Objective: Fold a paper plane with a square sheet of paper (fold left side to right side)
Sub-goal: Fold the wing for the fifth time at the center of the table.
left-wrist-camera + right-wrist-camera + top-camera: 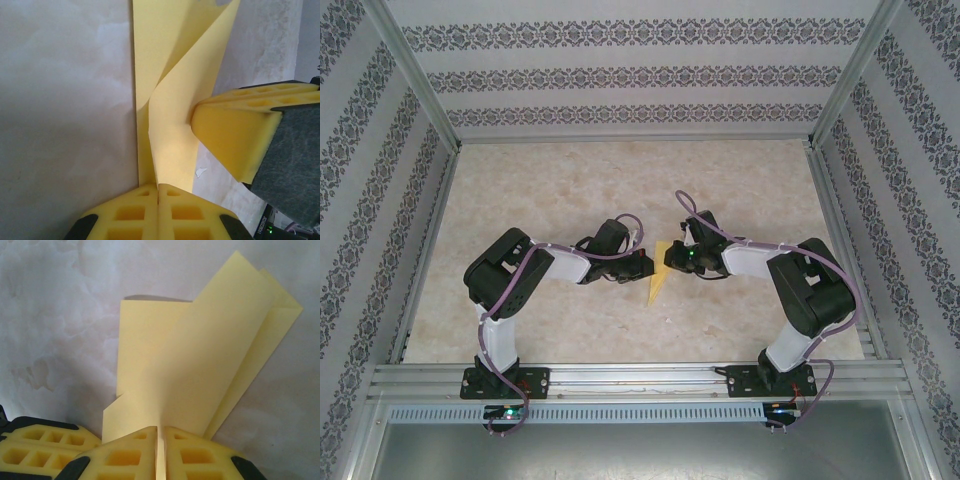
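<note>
The yellow paper [658,275] is folded into a narrow pointed shape, its tip toward the near edge, and sits between the two arms at the table's middle. My left gripper [646,266] comes in from the left and is shut on an edge of the paper [170,100], which rises from between its closed fingertips [158,186]. My right gripper [672,258] comes in from the right and is closing on the paper [200,355]. A layer stands in the thin gap between its fingers [161,429]. The right gripper's fingers [235,125] press against the raised flap in the left wrist view.
The beige marbled tabletop [550,190] is ringed by aluminium rails [640,378] and patterned walls. A small white fleck [201,171] lies on the table beside the paper. The left gripper's fingers [40,442] sit close at the lower left of the right wrist view.
</note>
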`<state>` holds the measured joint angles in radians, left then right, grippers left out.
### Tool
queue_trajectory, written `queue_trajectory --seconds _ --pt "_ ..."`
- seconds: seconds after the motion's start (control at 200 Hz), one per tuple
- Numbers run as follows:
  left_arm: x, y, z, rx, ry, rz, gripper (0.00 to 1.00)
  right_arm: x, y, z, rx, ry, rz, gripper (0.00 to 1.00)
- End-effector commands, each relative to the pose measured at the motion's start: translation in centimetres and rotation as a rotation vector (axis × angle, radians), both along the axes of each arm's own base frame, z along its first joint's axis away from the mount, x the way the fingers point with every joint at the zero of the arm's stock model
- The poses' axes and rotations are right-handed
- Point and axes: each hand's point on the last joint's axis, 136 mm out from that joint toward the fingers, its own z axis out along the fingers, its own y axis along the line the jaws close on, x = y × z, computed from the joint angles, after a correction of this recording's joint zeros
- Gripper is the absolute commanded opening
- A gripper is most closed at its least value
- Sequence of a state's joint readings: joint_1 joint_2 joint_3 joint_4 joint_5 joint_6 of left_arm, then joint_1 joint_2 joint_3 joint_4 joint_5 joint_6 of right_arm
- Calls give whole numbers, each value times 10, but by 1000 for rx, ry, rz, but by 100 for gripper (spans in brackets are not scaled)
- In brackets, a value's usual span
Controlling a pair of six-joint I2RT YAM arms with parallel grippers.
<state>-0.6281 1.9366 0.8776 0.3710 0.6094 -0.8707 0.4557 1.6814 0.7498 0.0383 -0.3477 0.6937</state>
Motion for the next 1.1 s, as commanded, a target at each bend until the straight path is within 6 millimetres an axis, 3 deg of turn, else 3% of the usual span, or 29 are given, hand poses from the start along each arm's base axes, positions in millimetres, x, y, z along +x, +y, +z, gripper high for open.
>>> queue_trajectory --seconds 0.0,0.225,0.355,0.635,0.804,0.949,1.094 --pt "5 6 -43 121 -3 40 4 -9 -9 -16 -36 37 -19 12" --pt "5 7 -42 117 -4 43 4 -20 -19 -32 -49 70 -37 8" --pt "6 9 -32 107 -28 51 9 -27 -26 -43 -50 100 -47 3" --pt "15 33 26 102 -129 83 23 -36 -38 -51 -64 114 -44 0" --pt "9 45 63 130 -180 69 20 -38 -39 -52 -64 116 -38 0" --pt "-3 29 83 55 -144 -7 11 -38 -38 -52 -63 115 -31 0" --pt "-20 2 81 17 -81 -100 6 -38 -37 -53 -64 116 -29 0"
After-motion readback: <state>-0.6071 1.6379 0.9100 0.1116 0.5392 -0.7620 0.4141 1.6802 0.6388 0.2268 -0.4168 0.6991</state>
